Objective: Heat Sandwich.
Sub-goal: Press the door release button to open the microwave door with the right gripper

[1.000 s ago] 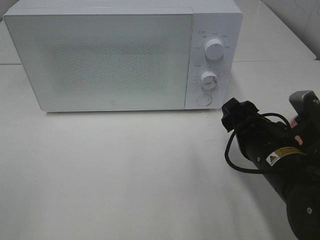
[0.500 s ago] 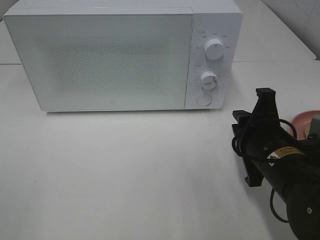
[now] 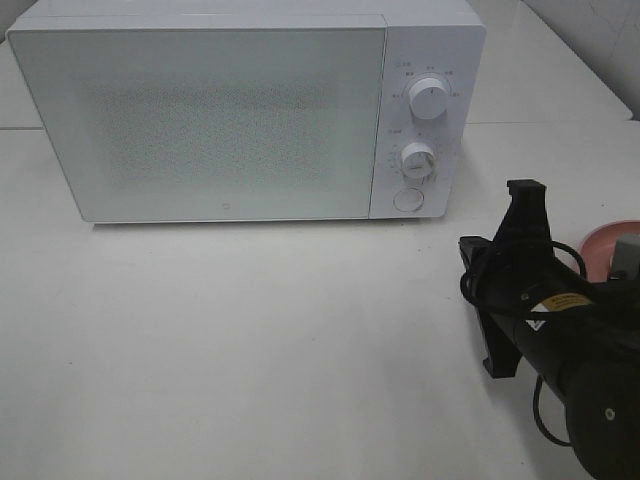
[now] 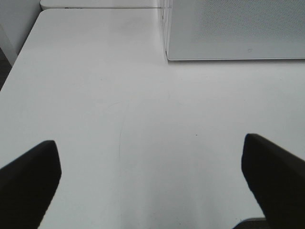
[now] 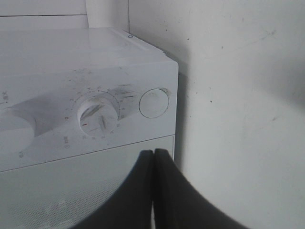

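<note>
White desk (image 3: pixel 250 350), microwave (image 3: pixel 220 120) door shut | right tool (image 5: pixel 153 155) closed, empty, tip aimed at round button (image 5: pixel 154 102) ahead | left tool (image 4: pixel 150 162) open, idle | sandwich unseen, pink plate (image 3: pixel 600 240) behind right tool | step, likely: opening door; next: push button squarely.

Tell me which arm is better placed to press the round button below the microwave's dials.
The right arm, probably. The right hand is shut to a point and faces the round button. The left hand is open, over the table by the microwave's other end.
</note>
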